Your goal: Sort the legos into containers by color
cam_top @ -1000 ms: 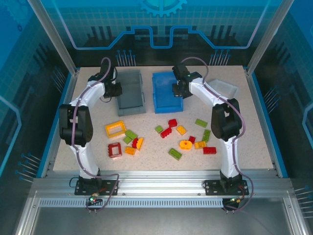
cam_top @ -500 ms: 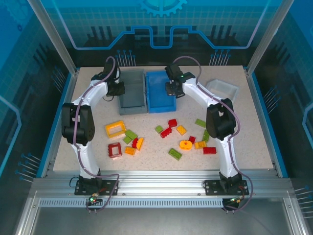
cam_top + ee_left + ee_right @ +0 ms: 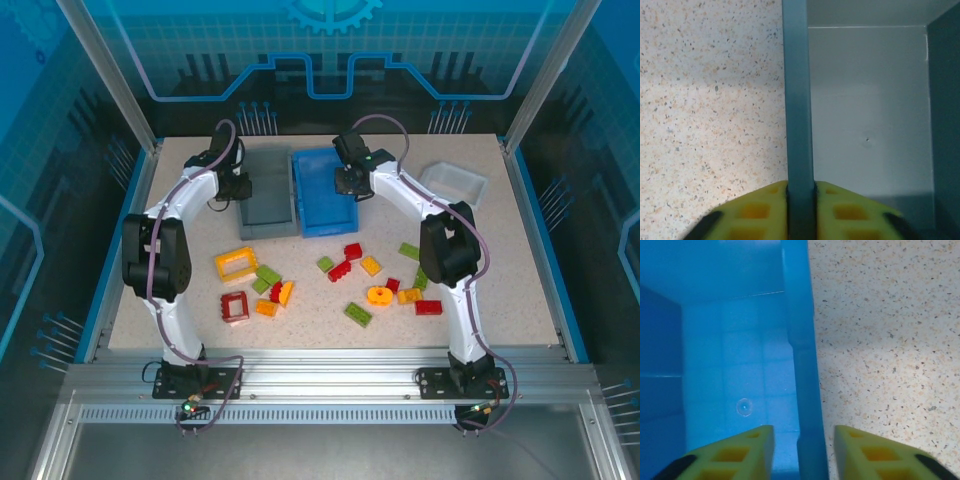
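Right now three containers are sitting at the back of the table (image 3: 500, 280): one grey bin (image 3: 268, 200), one blue bin (image 3: 322, 195), one white tray (image 3: 455, 183). Roughly eighteen bricks (image 3: 358, 314) are lying loose in front. The left gripper (image 3: 801, 190) is clenching the grey bin's wall; the right gripper (image 3: 804, 432) is straddling the blue bin's wall, jaws released.

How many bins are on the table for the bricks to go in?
3. A grey bin stands at the back left, a blue bin right beside it, and a smaller white tray at the back right. None seems hidden.
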`<state>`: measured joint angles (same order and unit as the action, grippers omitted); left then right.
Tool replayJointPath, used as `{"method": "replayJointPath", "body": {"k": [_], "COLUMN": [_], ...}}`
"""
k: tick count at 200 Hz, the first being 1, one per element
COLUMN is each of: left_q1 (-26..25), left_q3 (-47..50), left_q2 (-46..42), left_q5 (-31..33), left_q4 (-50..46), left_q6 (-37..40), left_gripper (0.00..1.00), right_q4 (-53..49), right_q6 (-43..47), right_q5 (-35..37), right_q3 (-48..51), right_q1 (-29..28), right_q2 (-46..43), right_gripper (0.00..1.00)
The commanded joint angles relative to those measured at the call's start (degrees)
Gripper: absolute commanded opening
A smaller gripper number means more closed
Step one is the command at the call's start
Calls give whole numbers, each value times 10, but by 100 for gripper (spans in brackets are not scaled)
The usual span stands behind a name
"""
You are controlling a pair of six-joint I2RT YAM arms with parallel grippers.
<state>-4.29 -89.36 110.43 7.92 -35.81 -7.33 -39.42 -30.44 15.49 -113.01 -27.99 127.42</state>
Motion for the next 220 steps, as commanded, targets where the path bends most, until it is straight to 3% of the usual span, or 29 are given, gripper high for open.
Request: {"method": "replayJointPath", "body": {"k": [1,48,85,112,143,168,198,220], "left_q1": [-2,-4,-31,-104,-211,-300,-382,-439], "left_q3": [-13,-16,2,81,195,218,262,284], "left_q2": [2,-59,-142,-224,-301,-326,-367,-399], "left_q5": [14,29,-20,-124,-220,-202,-165,-101], "left_q4": [-40,-38,-15,87,259,274,277,224], "left_q6": [-2,-40,-92,-123,-179,-194,-212,-215], "left_gripper": [38,64,67,73,82,82,81,80], "right_q4": [5,10,-13,7,46,64,81,92], "right_q6": [-20,-67,-210,-349,-457,-512,-549,-563], "right_q5": [-12,3,-8,-93,-146,-160,-182,-202], "right_q3": [19,105,243,344,391,390,366,346], "right_q1": [-2,34,143,252,315,337,352,361], "right_q2": [-21,-152,-288,-344,-341,-312,-253,-213], "right_gripper": [46,62,65,65,69,78,81,81]}}
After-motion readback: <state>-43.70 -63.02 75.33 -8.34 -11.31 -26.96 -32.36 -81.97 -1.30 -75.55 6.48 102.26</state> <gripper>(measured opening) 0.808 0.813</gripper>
